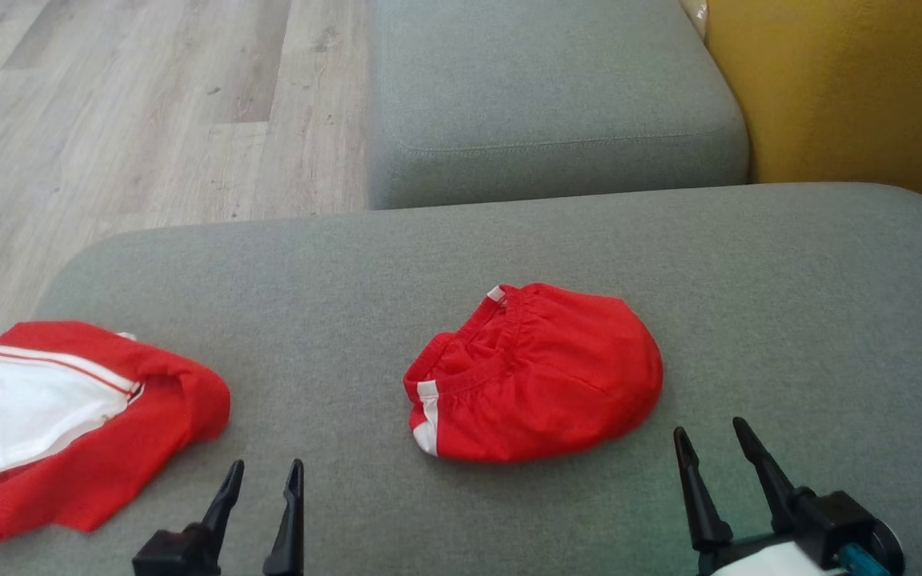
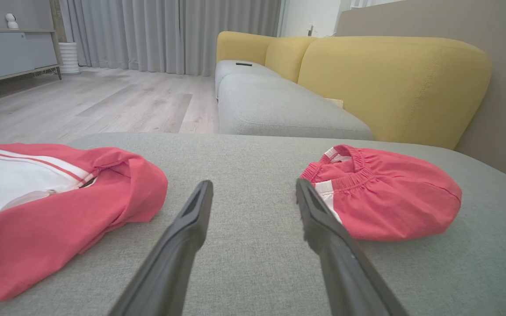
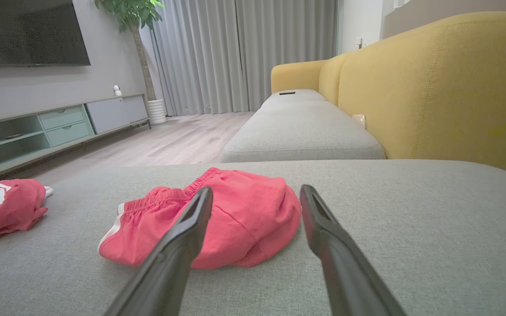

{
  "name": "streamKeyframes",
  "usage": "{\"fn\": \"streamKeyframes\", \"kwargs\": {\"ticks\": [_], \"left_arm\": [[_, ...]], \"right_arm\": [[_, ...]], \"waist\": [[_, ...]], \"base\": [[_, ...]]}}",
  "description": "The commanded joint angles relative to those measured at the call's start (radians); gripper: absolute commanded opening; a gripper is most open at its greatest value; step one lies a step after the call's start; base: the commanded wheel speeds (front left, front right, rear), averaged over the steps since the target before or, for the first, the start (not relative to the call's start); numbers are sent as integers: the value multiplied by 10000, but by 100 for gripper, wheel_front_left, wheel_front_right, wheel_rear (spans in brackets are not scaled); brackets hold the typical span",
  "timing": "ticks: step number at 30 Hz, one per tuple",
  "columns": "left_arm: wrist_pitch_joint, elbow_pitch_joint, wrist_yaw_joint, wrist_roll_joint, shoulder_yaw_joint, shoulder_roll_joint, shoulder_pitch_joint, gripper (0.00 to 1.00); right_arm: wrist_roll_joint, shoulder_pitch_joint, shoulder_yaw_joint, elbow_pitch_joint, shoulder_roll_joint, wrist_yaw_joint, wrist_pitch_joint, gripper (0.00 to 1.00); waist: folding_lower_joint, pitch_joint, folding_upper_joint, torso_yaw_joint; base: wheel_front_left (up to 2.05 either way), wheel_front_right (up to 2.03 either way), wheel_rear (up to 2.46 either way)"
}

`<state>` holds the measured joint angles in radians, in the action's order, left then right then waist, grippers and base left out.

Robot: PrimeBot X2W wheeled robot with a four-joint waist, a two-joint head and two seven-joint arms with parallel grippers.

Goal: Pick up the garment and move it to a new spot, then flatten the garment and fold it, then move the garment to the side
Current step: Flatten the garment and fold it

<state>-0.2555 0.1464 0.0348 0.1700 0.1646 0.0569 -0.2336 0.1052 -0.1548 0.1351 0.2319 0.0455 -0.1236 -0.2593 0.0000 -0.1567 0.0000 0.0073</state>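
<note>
A red garment [image 1: 541, 372] with a gathered waistband and white side stripe lies bunched in the middle of the grey cushion [image 1: 789, 304]. The left wrist view has this garment [image 2: 389, 199] at right, the right wrist view shows the garment [image 3: 218, 217] just ahead. My left gripper [image 1: 266, 472] hovers open near the front edge, left of it and empty [image 2: 253, 188]. To the garment's lower right my right gripper [image 1: 709, 432] stands open with nothing between its fingers [image 3: 256, 193].
A second red and white piece of clothing [image 1: 77, 416] lies crumpled at the cushion's left end. Behind is another grey seat [image 1: 549, 96] with a yellow backrest [image 1: 845, 88]. Wooden floor [image 1: 125, 112] lies to the left. A TV unit [image 3: 51, 127] stands across the room.
</note>
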Motion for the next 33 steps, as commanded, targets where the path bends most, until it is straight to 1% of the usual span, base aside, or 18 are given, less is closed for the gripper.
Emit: {"fn": "streamKeyframes", "kwargs": {"ticks": [1, 12, 14, 17, 21, 25, 26, 27, 29, 33], "left_arm": [[-63, -307, -63, 41, -258, -66, 597, 100], [-63, -147, -80, 85, -68, -66, 713, 100], [-63, -36, 30, -66, 28, -66, 842, 100], [-63, 159, 348, -268, 222, -66, 1181, 100], [-63, 747, 641, -768, 538, -32, 2005, 100], [-63, 1822, 889, -967, 1310, 112, 3247, 100], [-63, 2153, 917, -1066, 1598, 213, 3615, 100], [-63, 2986, 943, -1249, 2149, 427, 4345, 100], [-63, 3797, 951, -1525, 2931, 738, 5114, 100], [-63, 5137, 955, -1584, 3875, 1142, 6359, 100]], "right_arm": [[-17, 602, 264, -282, 47, -71, -24, 100], [-165, 617, 256, -313, 47, -71, -25, 100], [-198, 631, 256, -342, 47, -71, -25, 100], [-243, 676, 279, -395, 47, -71, -25, 100], [-289, 831, 338, -441, 47, -71, -25, 100], [-167, 987, 407, -428, 47, -71, -25, 100], [-28, 1048, 406, -428, 47, -71, -25, 100], [52, 1206, 504, -412, 47, -71, -25, 100], [56, 1373, 648, -396, 47, -71, -25, 100], [106, 1593, 912, -454, 47, -71, -25, 100]], "waist": [[0, 1, 0, -9], [0, 74, 0, -158], [0, 144, 0, -187], [0, 317, 0, -237], [0, 700, 0, -315], [0, 1093, 0, -411], [0, 1192, 0, -446], [0, 1365, 0, -538], [0, 1507, 0, -662], [0, 1771, 0, -884]], "base": [[0, 0, 0], [0, 0, 0], [0, 0, 0], [0, 0, 0], [0, 0, 0], [0, 0, 0], [0, 0, 0], [0, 0, 0], [0, 0, 0], [0, 0, 0]]}}
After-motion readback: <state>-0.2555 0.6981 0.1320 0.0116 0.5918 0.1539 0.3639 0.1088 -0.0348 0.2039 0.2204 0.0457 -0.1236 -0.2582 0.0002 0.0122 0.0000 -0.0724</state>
